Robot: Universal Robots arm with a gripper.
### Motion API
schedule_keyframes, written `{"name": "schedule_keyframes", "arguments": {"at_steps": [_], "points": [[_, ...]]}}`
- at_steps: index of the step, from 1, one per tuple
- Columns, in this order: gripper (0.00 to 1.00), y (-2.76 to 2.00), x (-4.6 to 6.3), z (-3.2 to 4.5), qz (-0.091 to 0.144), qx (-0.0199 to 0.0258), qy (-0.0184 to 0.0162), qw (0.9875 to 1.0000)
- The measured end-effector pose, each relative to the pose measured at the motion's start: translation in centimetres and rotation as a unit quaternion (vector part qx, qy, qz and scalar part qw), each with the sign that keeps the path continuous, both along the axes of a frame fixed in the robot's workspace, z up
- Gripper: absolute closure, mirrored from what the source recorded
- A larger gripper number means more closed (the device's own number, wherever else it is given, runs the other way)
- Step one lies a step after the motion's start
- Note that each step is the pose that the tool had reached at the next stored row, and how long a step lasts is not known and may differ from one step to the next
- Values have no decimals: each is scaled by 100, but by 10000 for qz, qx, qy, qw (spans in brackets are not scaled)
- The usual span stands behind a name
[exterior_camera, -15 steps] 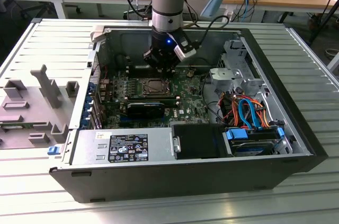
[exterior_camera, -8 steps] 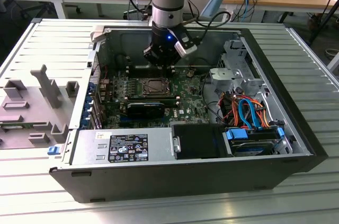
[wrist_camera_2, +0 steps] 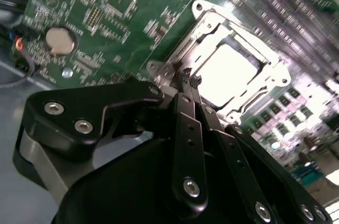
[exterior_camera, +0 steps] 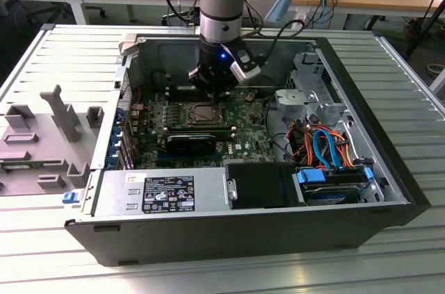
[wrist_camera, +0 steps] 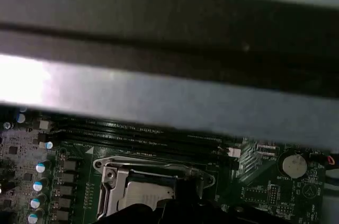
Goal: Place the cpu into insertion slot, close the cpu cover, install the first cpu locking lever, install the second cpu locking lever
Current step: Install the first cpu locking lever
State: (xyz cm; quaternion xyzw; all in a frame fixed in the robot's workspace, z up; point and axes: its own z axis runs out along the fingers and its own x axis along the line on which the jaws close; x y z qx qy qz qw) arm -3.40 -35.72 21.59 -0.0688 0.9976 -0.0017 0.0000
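Two fingers of my gripper point(wrist_camera_2: 192, 92) are sitting nearly pinched together, holding nothing I can make out, at the edge of the slot point(wrist_camera_2: 233, 68) where the cpu point(wrist_camera_2: 225, 73) is lying under its cover point(wrist_camera_2: 209, 28), so pressing askew is risking scraping the cover or board point(wrist_camera_2: 95, 7).
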Motion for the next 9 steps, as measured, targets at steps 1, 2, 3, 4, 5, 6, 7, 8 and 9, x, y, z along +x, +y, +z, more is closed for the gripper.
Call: {"name": "schedule_keyframes", "arguments": {"at_steps": [1,2,3,4,5,6,7,8,9], "points": [[89,-41,0,1,0,-1,0,10000],[89,-79,0,0,0,0,0,10000],[89,-121,0,0,0,0,0,10000],[89,-149,1,0,1,0,0,10000],[89,-175,1,0,1,0,0,10000],[89,-198,0,0,1,0,0,10000],[89,-214,0,0,0,0,0,10000],[89,-227,0,2,0,-1,0,10000],[89,-238,0,12,0,-2,1,10000]]}}
